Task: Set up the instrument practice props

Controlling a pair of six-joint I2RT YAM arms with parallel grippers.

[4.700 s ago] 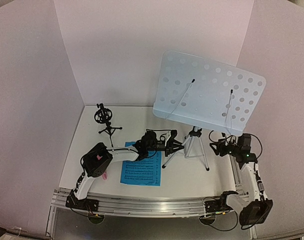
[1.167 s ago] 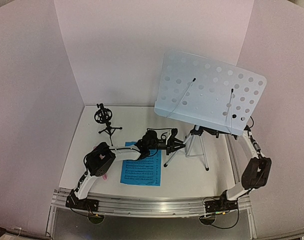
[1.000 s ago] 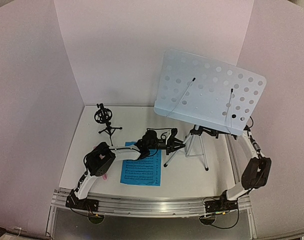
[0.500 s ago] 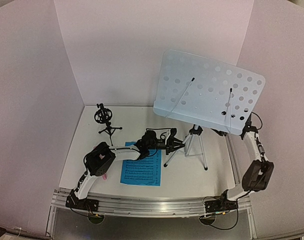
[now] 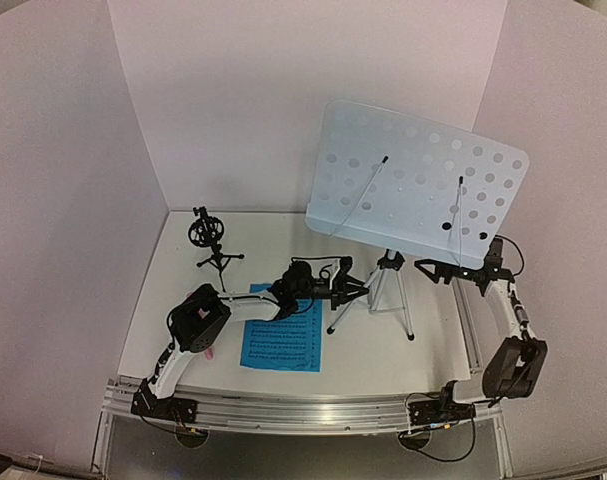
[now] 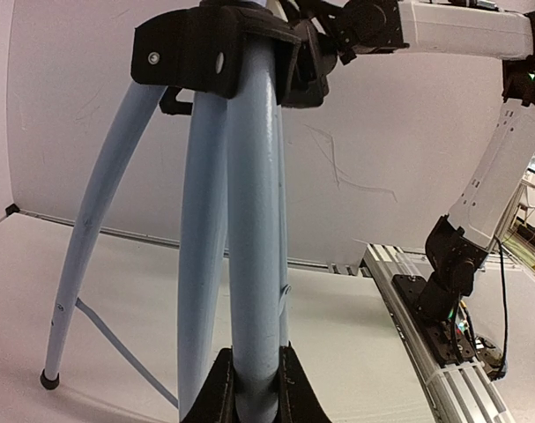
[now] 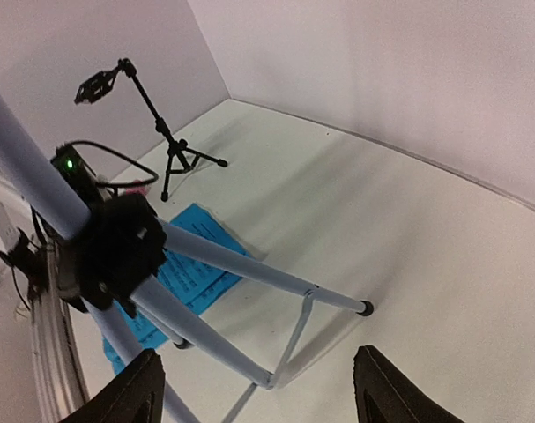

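Silver tripod music stand [image 5: 413, 200] stands right of centre in the overhead view, its perforated pale desk tilted up at the upper right and its three legs planted on the white table [image 5: 283, 240]. The left gripper [image 6: 254, 388] is clenched on one of the stand's legs partway down; in its wrist view the two black fingers [image 6: 216, 392] press against either side of the pale tube. The right gripper [image 7: 258, 370] hangs just under the lower edge of the desk, released, its fingers spread wide with nothing between them and the tripod legs beneath. Blue sheet music [image 5: 281, 338] lies flat on the table at lower centre, partly under the left arm. A small black tripod mic mount [image 5: 211, 242] stands upright at centre left, well apart from the stand. The pink microphone [image 5: 211, 351] is mostly hidden behind the left arm's elbow.
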